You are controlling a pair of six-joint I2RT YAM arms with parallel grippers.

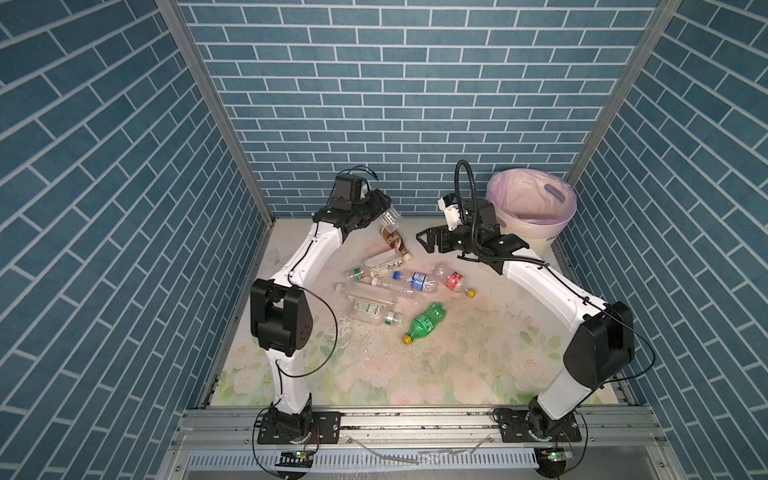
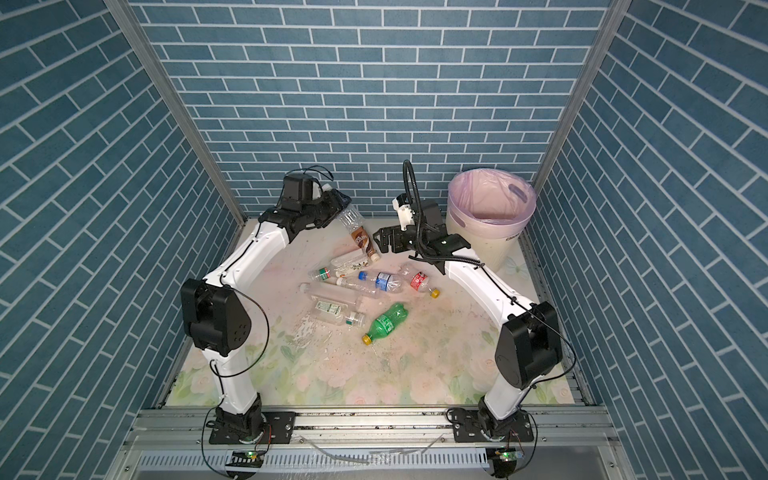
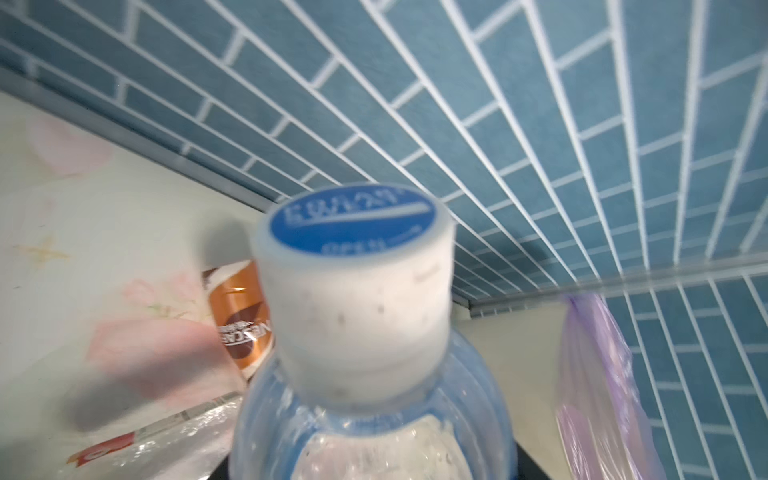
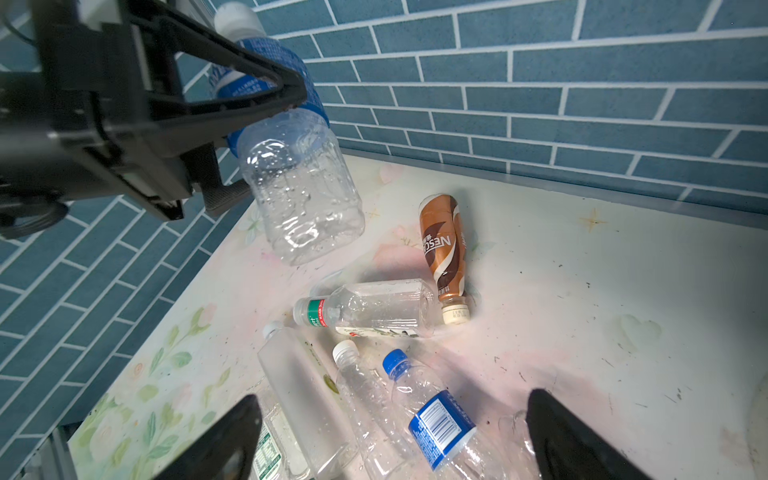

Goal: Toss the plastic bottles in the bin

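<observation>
Left claw (image 4: 270, 143) grips blue-labelled clear bottle (image 4: 303, 195) aloft.

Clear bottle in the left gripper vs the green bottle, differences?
The clear bottle is clamped in the left gripper, off the table; the green bottle lies on its side on the table. The clear bottle is see-through with a blue label; the green bottle is tinted green. Clear bottle's cap is white, green bottle's yellow. Both are capped.

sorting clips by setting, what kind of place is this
Most likely a staged robot test cell, not a real room. The blue brick walls are flat printed panels in metal framing, the left arm and right arm are bolted to a front rail, and plastic bottles lie on a floral tabletop.
</observation>
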